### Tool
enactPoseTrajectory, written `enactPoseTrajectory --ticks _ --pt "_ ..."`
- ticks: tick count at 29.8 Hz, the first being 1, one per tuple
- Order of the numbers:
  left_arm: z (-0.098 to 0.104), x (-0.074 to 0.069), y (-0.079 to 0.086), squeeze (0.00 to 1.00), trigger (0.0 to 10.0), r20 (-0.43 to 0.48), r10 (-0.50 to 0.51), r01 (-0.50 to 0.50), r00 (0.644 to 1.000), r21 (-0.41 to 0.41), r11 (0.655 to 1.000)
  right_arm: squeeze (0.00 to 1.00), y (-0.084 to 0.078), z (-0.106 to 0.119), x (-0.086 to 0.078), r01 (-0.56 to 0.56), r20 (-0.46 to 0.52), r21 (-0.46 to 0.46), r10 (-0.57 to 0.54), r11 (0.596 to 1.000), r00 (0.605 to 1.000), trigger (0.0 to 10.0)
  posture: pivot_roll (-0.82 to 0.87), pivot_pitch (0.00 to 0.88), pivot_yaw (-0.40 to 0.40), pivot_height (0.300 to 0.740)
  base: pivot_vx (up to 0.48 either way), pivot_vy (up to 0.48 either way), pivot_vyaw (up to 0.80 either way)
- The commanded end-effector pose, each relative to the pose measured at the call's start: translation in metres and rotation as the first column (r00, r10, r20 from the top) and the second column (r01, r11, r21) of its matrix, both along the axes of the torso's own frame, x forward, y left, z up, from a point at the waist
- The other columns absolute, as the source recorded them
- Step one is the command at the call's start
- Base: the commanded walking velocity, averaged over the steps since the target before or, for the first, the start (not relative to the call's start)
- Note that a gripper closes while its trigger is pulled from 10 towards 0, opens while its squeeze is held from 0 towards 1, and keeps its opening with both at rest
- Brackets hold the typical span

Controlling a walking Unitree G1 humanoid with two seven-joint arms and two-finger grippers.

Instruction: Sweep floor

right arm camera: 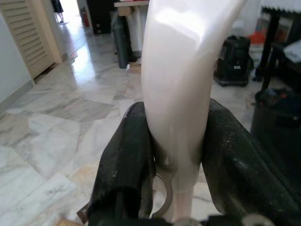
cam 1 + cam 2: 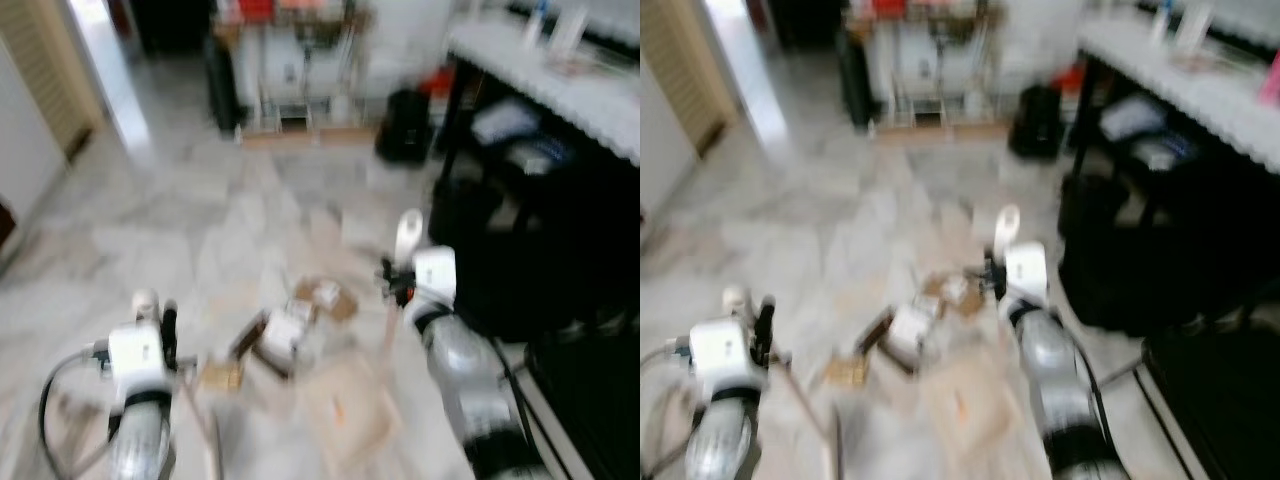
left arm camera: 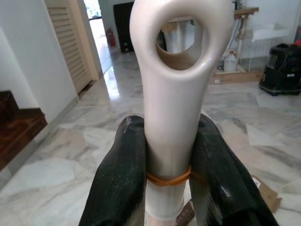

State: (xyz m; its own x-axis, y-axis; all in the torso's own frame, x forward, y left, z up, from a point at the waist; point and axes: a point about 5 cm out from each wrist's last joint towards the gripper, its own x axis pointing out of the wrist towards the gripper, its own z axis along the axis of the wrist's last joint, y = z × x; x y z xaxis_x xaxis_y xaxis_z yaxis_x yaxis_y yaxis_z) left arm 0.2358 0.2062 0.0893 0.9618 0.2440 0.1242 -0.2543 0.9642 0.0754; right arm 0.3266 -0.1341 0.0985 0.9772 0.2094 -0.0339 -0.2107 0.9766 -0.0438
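Note:
My left gripper (image 3: 171, 141) is shut on a cream handle (image 3: 174, 70) that ends in a round hole and has a rubber band around it. In the head views this left gripper (image 2: 150, 312) sits low on the left, with a thin pole (image 2: 203, 425) running down from it. My right gripper (image 1: 174, 127) is shut on a glossy white handle (image 1: 183, 61), which stands up at centre right (image 2: 408, 232). Scraps of cardboard and paper (image 2: 290, 335) lie on the marble floor between the two arms. The head views are blurred.
A black table with a white cloth (image 2: 560, 90) and dark items under it runs along the right. A black bag (image 2: 405, 125) and a shelf rack (image 2: 290, 70) stand at the back. A louvred door (image 2: 50, 70) is on the left, a dark wooden step (image 3: 14, 127) nearby.

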Motion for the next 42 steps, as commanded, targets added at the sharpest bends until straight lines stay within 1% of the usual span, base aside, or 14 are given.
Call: enactPoseTrajectory --ticks 1,14,28,38,42 --pt "0.011 0.004 -0.006 0.0 10.0 0.053 -0.026 0.026 0.998 -0.001 1.0 0.0 -0.005 0.009 0.005 0.019 0.043 -0.003 -0.019 1.0 0.999 10.0 -0.25 0.0 0.062 0.74 0.326 0.0 0.0" --pt "0.011 0.003 -0.006 0.0 10.0 0.052 -0.022 0.023 0.998 0.0 1.0 0.0 -0.007 0.007 0.009 0.044 0.027 -0.004 -0.044 0.999 0.999 10.0 -0.24 0.0 0.054 0.74 0.329 0.0 0.0" --pt "0.013 0.006 -0.005 0.0 10.0 0.056 -0.023 0.023 0.998 0.0 1.0 0.0 -0.013 0.005 0.016 0.086 0.008 -0.01 -0.086 0.996 0.996 10.0 -0.24 0.0 0.054 0.74 0.329 0.0 0.0" --pt "0.013 0.006 -0.005 0.0 10.0 0.059 -0.02 0.021 0.998 -0.002 1.0 0.0 -0.013 0.005 0.019 0.089 0.011 -0.011 -0.089 0.996 0.996 10.0 -0.24 0.0 0.049 0.74 0.329 0.0 0.0" --pt "0.013 0.006 -0.006 0.0 10.0 0.067 -0.031 0.031 0.997 -0.004 1.0 0.0 -0.012 0.004 0.019 0.084 0.01 -0.013 -0.084 0.996 0.996 10.0 -0.24 0.0 0.049 0.74 0.068 0.0 0.0"
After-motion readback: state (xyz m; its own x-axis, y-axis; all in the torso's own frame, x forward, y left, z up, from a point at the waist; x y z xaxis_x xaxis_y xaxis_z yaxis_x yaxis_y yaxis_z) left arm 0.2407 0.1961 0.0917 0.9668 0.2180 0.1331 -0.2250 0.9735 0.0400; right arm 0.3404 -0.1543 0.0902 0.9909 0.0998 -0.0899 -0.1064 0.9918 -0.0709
